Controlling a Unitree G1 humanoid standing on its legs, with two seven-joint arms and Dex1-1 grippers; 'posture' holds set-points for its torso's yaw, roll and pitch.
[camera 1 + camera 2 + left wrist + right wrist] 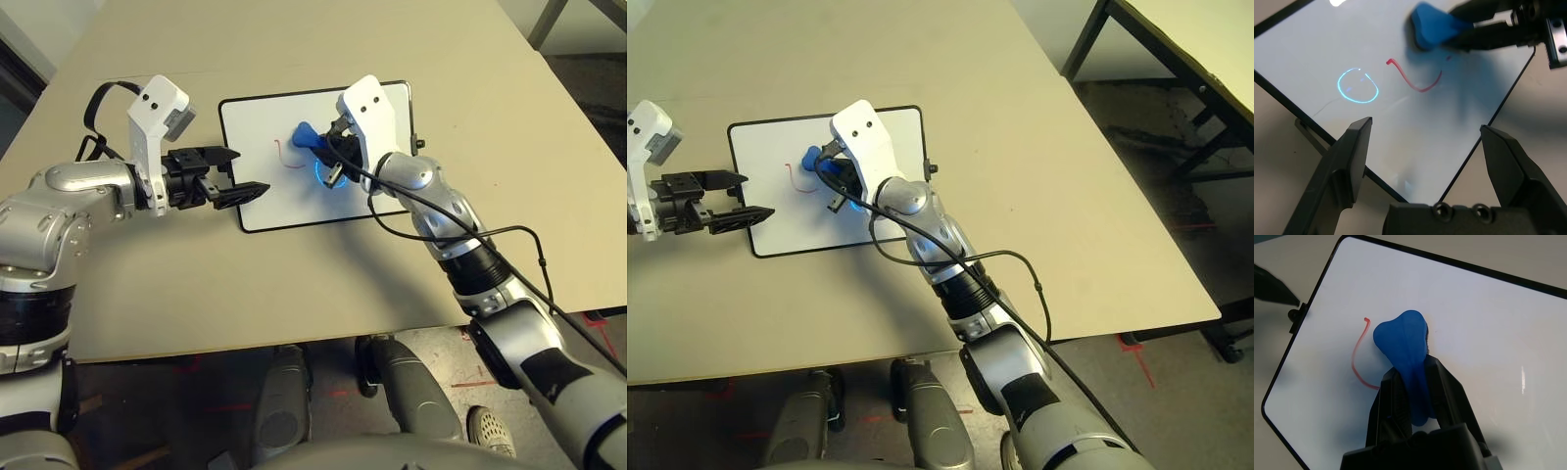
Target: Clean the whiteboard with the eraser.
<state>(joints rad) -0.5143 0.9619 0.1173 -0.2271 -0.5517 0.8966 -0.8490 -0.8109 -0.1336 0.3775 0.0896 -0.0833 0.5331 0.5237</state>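
The whiteboard (294, 196) is lying flat on the tabletop (490, 117), toward its near edge and left of the middle, long sides running left to right. The right pincer (1415, 391) is clenching the eraser (1403, 357) by one lobe, the other lobe poking out ahead over the board's middle. A red curved mark (1357, 363) is sitting just beside that free lobe, toward the board's left short edge. So the remaining ink is lying leftward of the eraser, across its long axis, and the right arm is the nearer one. The left pincer (230, 176) is hanging released at the board's left short edge, grasping nothing.
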